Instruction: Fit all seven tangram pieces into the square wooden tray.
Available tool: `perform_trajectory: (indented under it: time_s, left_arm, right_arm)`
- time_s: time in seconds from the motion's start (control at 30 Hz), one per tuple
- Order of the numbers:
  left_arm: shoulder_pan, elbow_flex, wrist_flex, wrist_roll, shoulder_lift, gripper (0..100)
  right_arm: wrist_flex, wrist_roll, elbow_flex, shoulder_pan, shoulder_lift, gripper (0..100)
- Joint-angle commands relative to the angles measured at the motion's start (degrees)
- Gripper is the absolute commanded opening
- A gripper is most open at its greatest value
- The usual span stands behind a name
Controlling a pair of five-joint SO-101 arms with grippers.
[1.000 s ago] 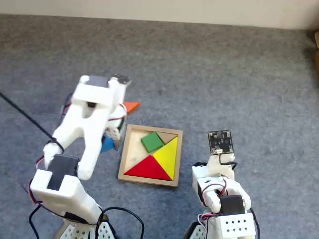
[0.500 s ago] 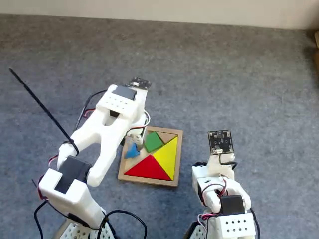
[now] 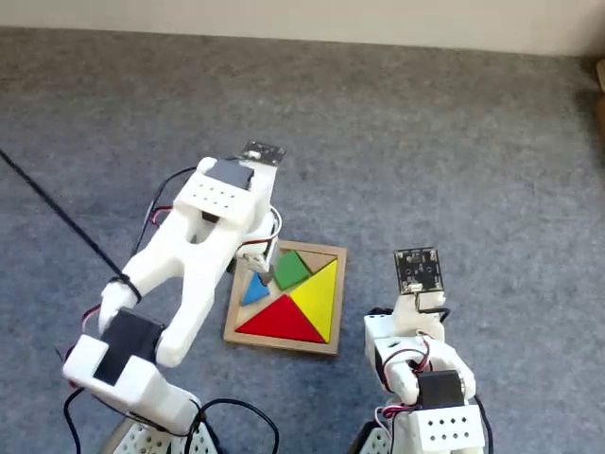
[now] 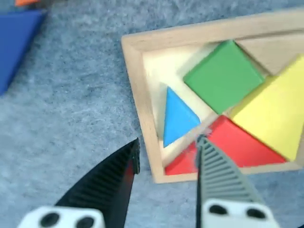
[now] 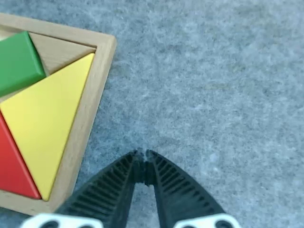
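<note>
The square wooden tray (image 3: 236, 301) lies between the two arms and holds a red triangle (image 3: 282, 321), a yellow triangle (image 3: 318, 295), a green square (image 3: 288, 270) and a small light-blue triangle (image 3: 254, 290). The left wrist view has that light-blue triangle (image 4: 177, 117) lying free in the tray (image 4: 137, 85) beside the green square (image 4: 223, 78). My left gripper (image 4: 167, 148) hangs open just above the tray's left rim, holding nothing. My right gripper (image 5: 141, 160) is shut and empty over the carpet, right of the tray (image 5: 90, 99).
A dark blue piece (image 4: 16, 35) and an orange piece (image 4: 26, 2) lie on the grey carpet outside the tray, beyond its left side. The left arm (image 3: 189, 255) covers that area in the high view. The carpet to the right and back is open.
My left arm swung right from the loose pieces to the tray with the light-blue triangle, set it down inside and opened. The right arm has kept still.
</note>
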Motion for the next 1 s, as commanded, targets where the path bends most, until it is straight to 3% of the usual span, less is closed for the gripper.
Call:
perform_trajectory:
  time_s: [0.0, 0.2, 0.77, 0.97]
  left_arm:
    - [-4.09, -0.92, 0.70, -9.32, -3.82, 14]
    - [-6.20, 5.76, -3.78, -16.97, -3.82, 13]
    - [0.66, 18.07, -22.86, -14.07, -3.82, 13]
    - [1.98, 18.24, -22.86, -14.07, -4.44, 13]
  right_arm:
    - [0.31, -0.26, 8.48, -0.40, -0.57, 1.9]
    - [0.31, -0.26, 8.48, -0.40, -0.57, 1.9]
    - [0.31, -0.26, 8.48, -0.40, -0.57, 1.9]
    - [0.31, -0.26, 8.48, -0.40, -0.57, 1.9]
